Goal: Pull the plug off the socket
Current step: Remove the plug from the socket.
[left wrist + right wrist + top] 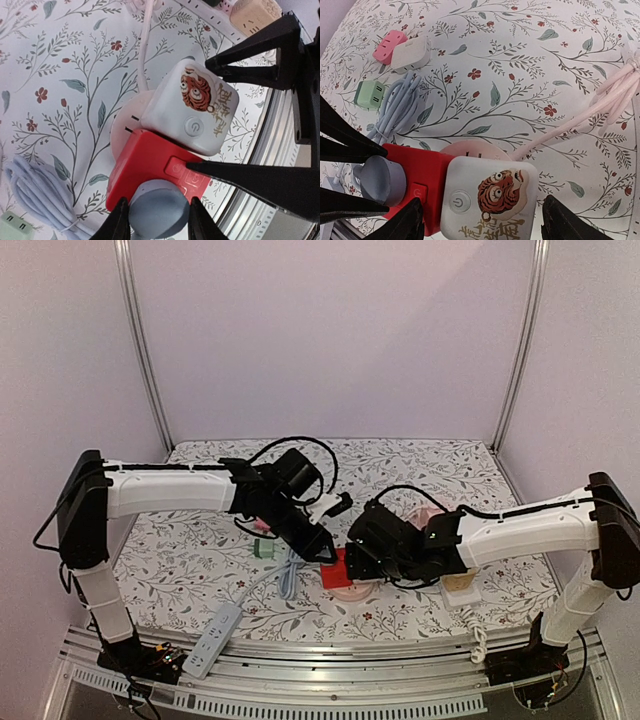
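A grey round plug (pixel 157 210) sits in a red socket cube (pixel 145 160), which is joined to a pink round base (pixel 122 120) beside a white cube with a tiger sticker (pixel 192 110). My left gripper (pixel 157 220) is shut on the grey plug, one finger against each side. In the right wrist view the plug (pixel 382 180) shows at the red cube's (pixel 420 170) left end. My right gripper (pixel 482 220) stands open astride the white tiger cube (pixel 490 200), fingertips just off its sides. From above, both grippers (pixel 325 552) (pixel 355 562) meet over the red cube (pixel 337 568).
A pale blue coiled cable (pixel 400 105), a green adapter (pixel 369 94), a pink adapter (pixel 390 45) and a white one (pixel 412 54) lie to the left of the socket. A pink cable (pixel 620 85) trails right. A white power strip (pixel 213 640) and a beige adapter (pixel 462 590) lie near the front edge.
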{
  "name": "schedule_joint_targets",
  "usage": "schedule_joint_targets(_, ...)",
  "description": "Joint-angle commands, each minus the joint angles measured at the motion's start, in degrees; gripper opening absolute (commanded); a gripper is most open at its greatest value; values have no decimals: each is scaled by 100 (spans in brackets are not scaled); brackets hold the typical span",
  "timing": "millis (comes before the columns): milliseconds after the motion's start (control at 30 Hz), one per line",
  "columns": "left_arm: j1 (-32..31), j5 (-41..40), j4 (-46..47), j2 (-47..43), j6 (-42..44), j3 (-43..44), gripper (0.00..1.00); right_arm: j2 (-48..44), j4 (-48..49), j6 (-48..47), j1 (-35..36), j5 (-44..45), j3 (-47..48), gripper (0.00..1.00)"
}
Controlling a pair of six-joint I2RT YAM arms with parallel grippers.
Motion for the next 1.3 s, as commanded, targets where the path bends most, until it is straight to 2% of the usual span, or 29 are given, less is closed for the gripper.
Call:
schedule_joint_targets(0,184,790,-173,-88,-373,338,12,380,-1009,-281,42,-5,-219,80)
schedule_joint_targets(233,106,372,-135,-469,-197,-140,11,132,-734,-416,44,-409,93,81)
schedule_joint_targets(467,112,543,-71,-384,-661,-98,10,-527,-917,-901,45,-38,376,99)
schedule_joint_targets(667,109,262,79,-448,-1186,-22,10,-1450,-818,-1115,48,179,-189,99)
schedule_joint_targets(900,54,12,80,-249,-1809,224,10,-2347,-62,-1363,232,-257,-927,99)
schedule_joint_targets(1000,39,-104,231,-268,-1998,295,10,-2251,5,-1347,365,-172,-877,96)
schedule_joint_targets(1267,-48,6,355,23,-2148,382,10,-1245,145,-1114,681,-237,-400,89)
